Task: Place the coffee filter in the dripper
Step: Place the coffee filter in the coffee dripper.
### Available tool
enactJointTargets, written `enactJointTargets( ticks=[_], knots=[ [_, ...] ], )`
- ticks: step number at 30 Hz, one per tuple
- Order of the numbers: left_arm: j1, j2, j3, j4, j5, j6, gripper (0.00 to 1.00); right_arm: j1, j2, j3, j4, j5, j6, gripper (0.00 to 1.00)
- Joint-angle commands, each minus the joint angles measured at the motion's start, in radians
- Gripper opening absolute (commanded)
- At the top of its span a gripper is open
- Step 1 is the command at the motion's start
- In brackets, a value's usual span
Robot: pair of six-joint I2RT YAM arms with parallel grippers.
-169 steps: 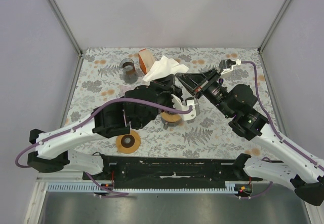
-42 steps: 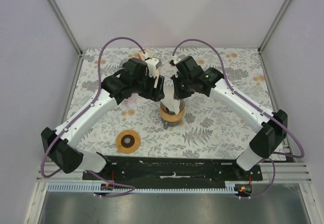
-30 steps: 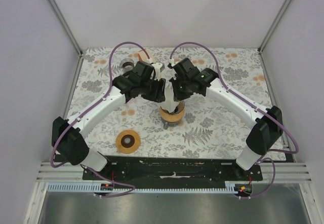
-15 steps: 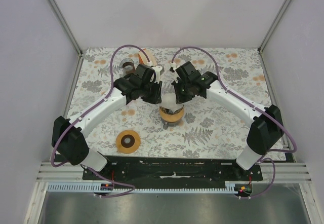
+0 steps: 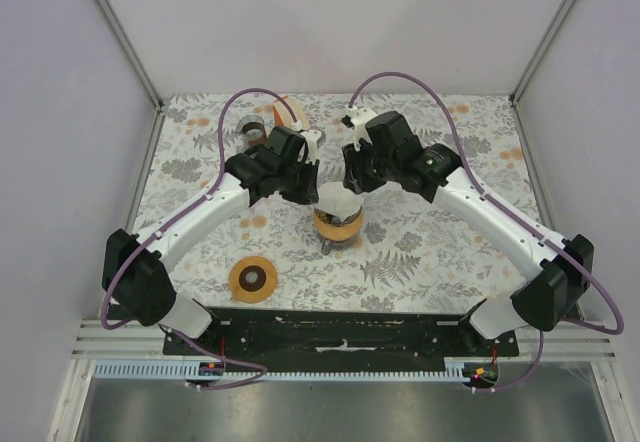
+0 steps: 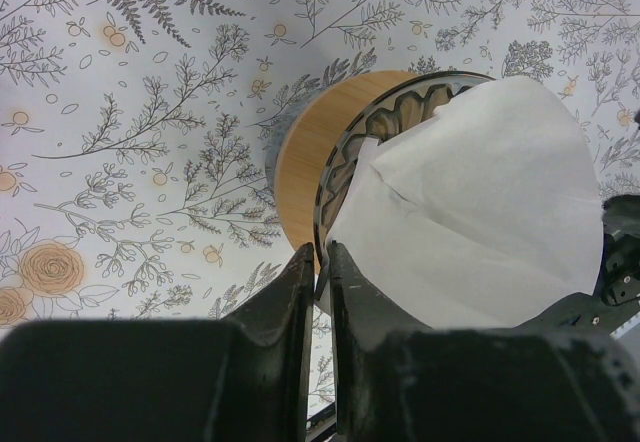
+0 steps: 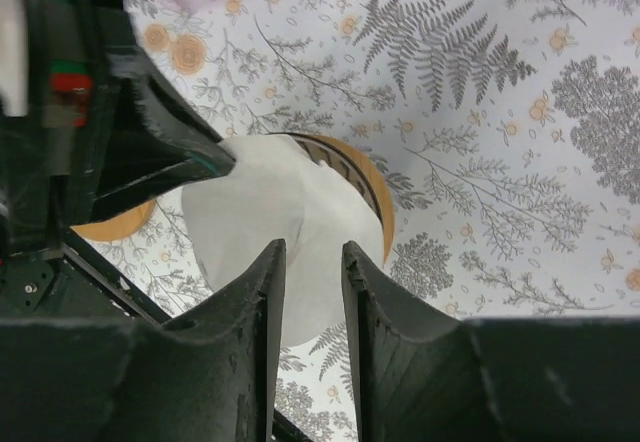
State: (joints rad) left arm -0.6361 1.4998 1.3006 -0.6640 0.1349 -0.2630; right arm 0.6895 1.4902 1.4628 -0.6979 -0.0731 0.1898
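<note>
The dripper [image 5: 340, 228], with a wooden collar and a dark ribbed rim, stands mid-table. The white coffee filter [image 5: 335, 203] sits in its mouth, opened into a cone and leaning above the rim. My left gripper [image 5: 309, 191] is at the dripper's left rim. In the left wrist view its jaws [image 6: 324, 256] are nearly together, pinching the near edge of the coffee filter [image 6: 480, 202] by the dripper [image 6: 310, 152]. My right gripper [image 5: 354, 183] hovers just right of the filter. Its fingers [image 7: 305, 250] stand apart above the filter [image 7: 265, 212] with nothing between them.
A round wooden disc [image 5: 253, 280] lies at the front left. A small clear cup [image 5: 252, 132] and an orange-rimmed piece [image 5: 287, 112] stand at the back left. Metal enclosure posts and grey walls frame the floral mat [image 5: 440, 242].
My right gripper has opened and let go of the filter, pulling up and to the right. My left jaws have closed on the filter's edge. The filter has sunk lower into the dripper.
</note>
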Motion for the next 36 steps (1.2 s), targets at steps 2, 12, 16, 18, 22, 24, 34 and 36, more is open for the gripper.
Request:
enactJointTargets(
  ticks=[2, 12, 16, 18, 22, 24, 34, 36],
  knots=[
    [-0.004, -0.013, 0.034, 0.012, 0.017, 0.016, 0.17, 0.054, -0.041, -0.031, 0.098, -0.042, -0.039, 0.19],
    [-0.002, -0.023, 0.06, 0.001, 0.028, 0.011, 0.25, 0.074, 0.053, -0.128, 0.09, -0.033, 0.034, 0.0],
    [0.006, -0.032, 0.084, 0.0, 0.035, -0.01, 0.38, 0.077, 0.082, -0.137, 0.089, -0.024, 0.023, 0.0],
    [0.024, -0.039, 0.097, -0.006, 0.046, -0.027, 0.45, 0.085, 0.102, -0.134, 0.075, -0.007, 0.023, 0.0],
    [0.088, -0.059, 0.129, -0.026, 0.097, -0.064, 0.53, 0.102, 0.142, -0.111, 0.018, 0.053, 0.016, 0.0],
    [0.118, -0.072, 0.131, -0.029, 0.118, -0.091, 0.54, 0.111, 0.168, -0.091, -0.001, 0.064, 0.013, 0.0],
    [0.145, -0.102, -0.037, 0.017, 0.241, -0.202, 0.59, 0.15, 0.295, 0.034, -0.071, 0.116, 0.017, 0.0],
    [0.138, -0.096, -0.055, 0.024, 0.244, -0.202, 0.6, 0.151, 0.297, 0.037, -0.071, 0.096, 0.014, 0.0]
  ],
)
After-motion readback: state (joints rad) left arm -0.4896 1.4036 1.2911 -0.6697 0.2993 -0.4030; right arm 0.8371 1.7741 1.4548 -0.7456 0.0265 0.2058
